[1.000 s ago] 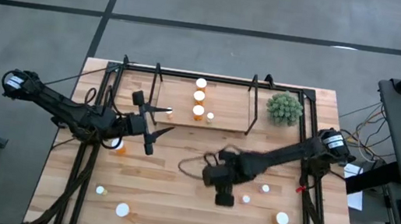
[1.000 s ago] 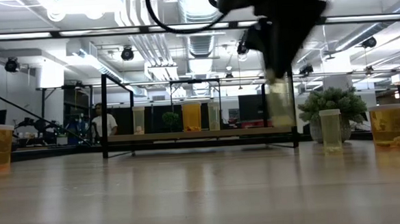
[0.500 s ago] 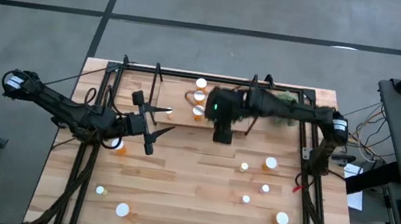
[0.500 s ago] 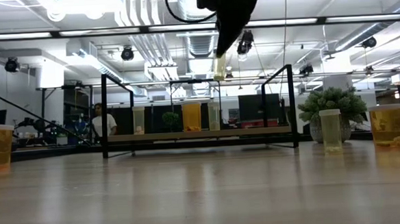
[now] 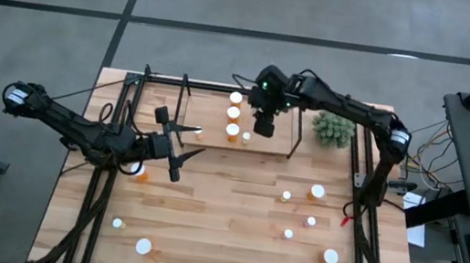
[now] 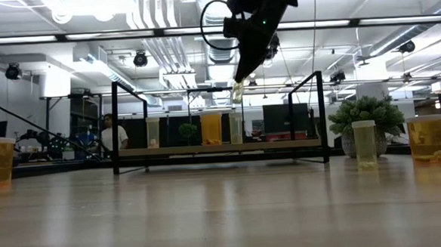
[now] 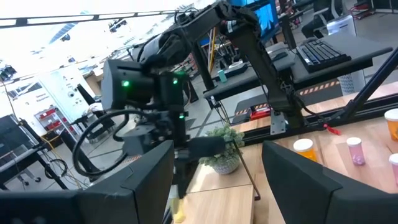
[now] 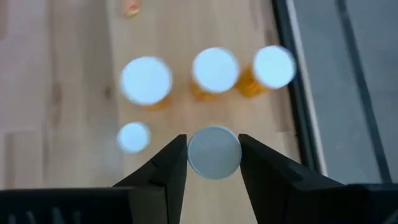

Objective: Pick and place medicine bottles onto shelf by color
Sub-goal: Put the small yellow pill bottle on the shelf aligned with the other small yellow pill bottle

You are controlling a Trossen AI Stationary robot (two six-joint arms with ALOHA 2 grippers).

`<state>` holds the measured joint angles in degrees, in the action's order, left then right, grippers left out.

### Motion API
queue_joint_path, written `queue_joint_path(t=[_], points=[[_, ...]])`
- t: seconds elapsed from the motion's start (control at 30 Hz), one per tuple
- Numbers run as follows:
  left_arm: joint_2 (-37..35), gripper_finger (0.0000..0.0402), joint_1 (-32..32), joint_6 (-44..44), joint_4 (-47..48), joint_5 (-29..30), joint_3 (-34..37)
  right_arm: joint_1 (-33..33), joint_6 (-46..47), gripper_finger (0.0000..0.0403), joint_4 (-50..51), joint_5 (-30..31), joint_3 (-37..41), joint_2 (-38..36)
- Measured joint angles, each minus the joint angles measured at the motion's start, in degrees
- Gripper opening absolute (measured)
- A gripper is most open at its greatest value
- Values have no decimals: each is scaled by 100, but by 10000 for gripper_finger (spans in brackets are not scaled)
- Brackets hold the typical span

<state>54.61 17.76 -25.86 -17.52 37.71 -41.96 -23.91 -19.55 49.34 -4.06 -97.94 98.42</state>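
Observation:
My right gripper (image 5: 264, 124) hangs over the shelf (image 5: 208, 123), a light-wood board between black uprights, and is shut on a small pale medicine bottle (image 6: 238, 92) with a white cap (image 8: 214, 154). Three orange white-capped bottles (image 5: 234, 113) stand in a row on the shelf, with a smaller one (image 5: 245, 138) beside them. My left gripper (image 5: 186, 141) waits level near the shelf's left end, open, with nothing between its fingers (image 7: 149, 180). My right gripper pinches the bottle at its white cap (image 8: 214, 154) between the two fingers (image 8: 171, 165), one on each side. The fingers slant down from above. The bottle hangs below them, about upright, clear of the shelf board and above the bottles standing there.
Loose bottles stand on the table right of middle (image 5: 317, 192) and near the front edge (image 5: 330, 256), (image 5: 143, 246); an orange one (image 5: 142, 172) sits by the left arm. A green spiky plant (image 5: 334, 127) stands right of the shelf. A person (image 6: 115, 136) stands far behind.
My right gripper has carried the bottle from over the table's middle toward the far edge and upward, tipping further down, and now hangs over the shelf. The bottle has stayed clear of the table, held between the fingers throughout.

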Motion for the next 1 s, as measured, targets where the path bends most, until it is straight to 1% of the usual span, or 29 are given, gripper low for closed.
queue_joint_path(t=[0.17, 0.5, 0.57, 1.0], points=[[0, 226, 0, -1, -2, 2, -1, -122, 70, 132, -293, -96, 150, 105], [2, 226, 0, -3, 0, 4, 5, -51, 17, 132, -205, -151, 25, 830], [2, 226, -2, -5, -4, 4, -1, -76, 34, 132, -166, -238, -11, 904], [2, 226, 0, -5, 0, 9, 0, -78, 402, 132, -166, -240, -54, 1231]])
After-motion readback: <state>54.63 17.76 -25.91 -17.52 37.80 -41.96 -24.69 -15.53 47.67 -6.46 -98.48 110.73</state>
